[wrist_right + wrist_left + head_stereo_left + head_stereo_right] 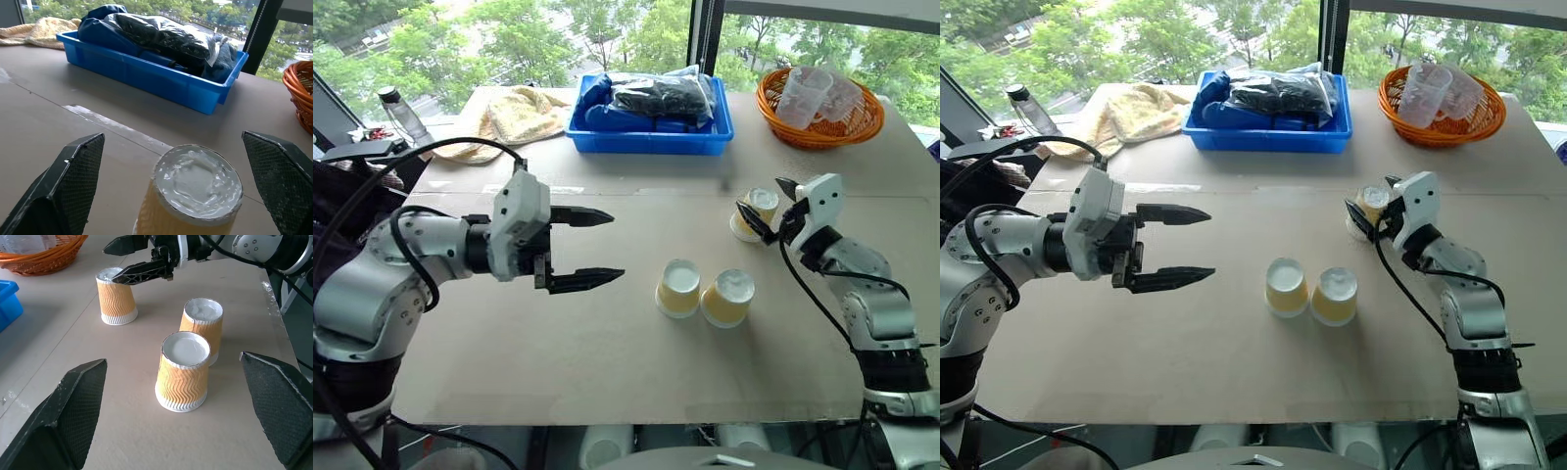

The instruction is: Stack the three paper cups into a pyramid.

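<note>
While two cups point(704, 292) stand upside down, touching side by side at mid-desk point(558, 372) as the base, the third cup point(755, 213) stands apart, nearer the basket point(818, 132). Its top sits between the wide-open fingers of the right end effector point(762, 205), not yet gripped. The left end effector point(589, 249) hovers open and empty. Judged next: close on that cup, lift, and centre it across both bases.

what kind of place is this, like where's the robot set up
Probably a lab or office workspace by a big window with trees outside: a cardboard-covered table holding a blue bin and an orange basket.
</note>
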Tool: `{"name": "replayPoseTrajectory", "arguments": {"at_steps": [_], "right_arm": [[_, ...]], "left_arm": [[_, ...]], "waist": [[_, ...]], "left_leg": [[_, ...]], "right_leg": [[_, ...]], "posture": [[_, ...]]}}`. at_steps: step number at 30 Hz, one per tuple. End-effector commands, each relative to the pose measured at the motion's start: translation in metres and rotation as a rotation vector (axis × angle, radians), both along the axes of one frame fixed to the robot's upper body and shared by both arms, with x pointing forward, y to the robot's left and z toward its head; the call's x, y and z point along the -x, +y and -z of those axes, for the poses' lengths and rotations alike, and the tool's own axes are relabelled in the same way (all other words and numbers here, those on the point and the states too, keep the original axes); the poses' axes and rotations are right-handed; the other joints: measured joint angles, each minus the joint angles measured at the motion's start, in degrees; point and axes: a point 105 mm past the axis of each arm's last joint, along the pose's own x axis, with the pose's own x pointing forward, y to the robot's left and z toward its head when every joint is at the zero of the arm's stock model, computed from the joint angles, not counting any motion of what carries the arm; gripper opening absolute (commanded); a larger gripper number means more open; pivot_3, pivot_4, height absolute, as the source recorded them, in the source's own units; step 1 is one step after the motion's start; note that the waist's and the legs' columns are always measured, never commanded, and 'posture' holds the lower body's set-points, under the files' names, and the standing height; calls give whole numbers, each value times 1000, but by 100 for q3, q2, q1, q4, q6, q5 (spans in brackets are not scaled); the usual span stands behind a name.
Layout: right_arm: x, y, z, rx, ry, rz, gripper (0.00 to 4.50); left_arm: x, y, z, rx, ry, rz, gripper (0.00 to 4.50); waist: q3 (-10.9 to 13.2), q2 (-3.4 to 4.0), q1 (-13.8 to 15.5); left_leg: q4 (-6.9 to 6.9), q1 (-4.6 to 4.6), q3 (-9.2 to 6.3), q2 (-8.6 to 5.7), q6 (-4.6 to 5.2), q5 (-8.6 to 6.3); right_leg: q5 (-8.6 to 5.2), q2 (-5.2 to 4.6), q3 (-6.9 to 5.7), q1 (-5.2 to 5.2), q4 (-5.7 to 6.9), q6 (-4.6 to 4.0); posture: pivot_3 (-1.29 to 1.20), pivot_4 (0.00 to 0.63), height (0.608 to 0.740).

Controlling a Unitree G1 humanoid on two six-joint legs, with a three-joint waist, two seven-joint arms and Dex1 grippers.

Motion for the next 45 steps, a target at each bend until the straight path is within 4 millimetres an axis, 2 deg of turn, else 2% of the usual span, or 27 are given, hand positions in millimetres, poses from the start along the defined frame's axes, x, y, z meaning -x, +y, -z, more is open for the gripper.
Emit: {"name": "replayPoseTrajectory", "arguments": {"at_steps": [1,8,13,14,15,19,20,24,26,28,31,33,36,45], "right_arm": [[-11,-8,-6,-13,-20,56,4448],[-16,-5,4,-90,65,41,4448],[-14,-1,3,-147,79,14,4448],[-14,-2,4,-146,80,14,3938],[-13,-2,4,-141,79,16,3732],[-13,-3,2,-120,63,13,2079],[-12,-3,1,-117,57,7,2016],[-6,3,-10,-90,7,-46,2015],[3,10,-22,-106,-18,-126,2015],[19,22,-37,-135,-31,-249,2015],[57,44,-54,-177,-7,-506,2015],[76,51,-60,-181,17,-619,2015],[102,60,-55,-118,95,-754,2015],[112,55,-49,-53,132,-778,2015]], "left_arm": [[-4,3,-15,40,-32,-44,4500],[-4,4,-17,78,7,-54,4500],[-5,5,-16,81,15,-56,4500],[-5,5,-16,81,16,-57,4500],[-5,5,-16,81,16,-57,4500],[-6,6,-16,82,18,-58,4500],[-6,6,-16,80,19,-59,4500],[-5,7,-14,70,21,-57,4500],[-5,8,-14,66,21,-55,4500],[-5,9,-14,60,20,-51,4500],[-4,9,-13,51,12,-43,4500],[-4,10,-13,41,-2,-35,4500],[1,8,-11,27,-9,12,4500],[12,2,-8,-10,-34,121,4500]], "waist": [[0,0,-12],[0,0,-67],[0,1,-121],[1,1,-126],[1,1,-127],[1,1,-128],[1,1,-128],[1,1,-127],[1,2,-126],[2,3,-126],[2,2,-124],[4,5,-112],[3,3,-101],[3,-1,-101]], "left_leg": [[-1,0,0,0,0,0],[-3,2,-1,2,6,-3],[-2,3,-1,2,5,-3],[-2,3,-1,3,5,-3],[-2,3,-2,3,3,-2],[-2,3,-1,3,3,-2],[-2,3,-1,3,3,-2],[-2,3,0,3,3,-2],[-2,3,0,3,3,-2],[-3,2,-2,3,3,-2],[-3,3,-5,5,5,-3],[-3,2,-5,6,12,-7],[-2,4,-10,7,18,-10],[1,6,-2,5,20,-11]], "right_leg": [[0,0,0,0,0,0],[1,0,0,0,3,1],[1,0,1,1,5,1],[1,0,2,1,5,1],[1,0,1,0,5,1],[1,1,1,0,5,1],[1,0,2,0,5,1],[1,0,2,0,5,1],[1,0,2,0,5,1],[1,0,2,-2,4,1],[1,1,1,-1,5,1],[1,2,1,-1,5,1],[1,1,-1,1,4,1],[0,1,2,4,2,0]], "posture": [[0,150,733],[0,150,733],[0,150,733],[0,150,733],[0,150,733],[0,150,733],[0,150,733],[0,150,733],[0,150,733],[0,150,733],[0,150,733],[0,150,733],[0,150,733],[0,150,733]]}}
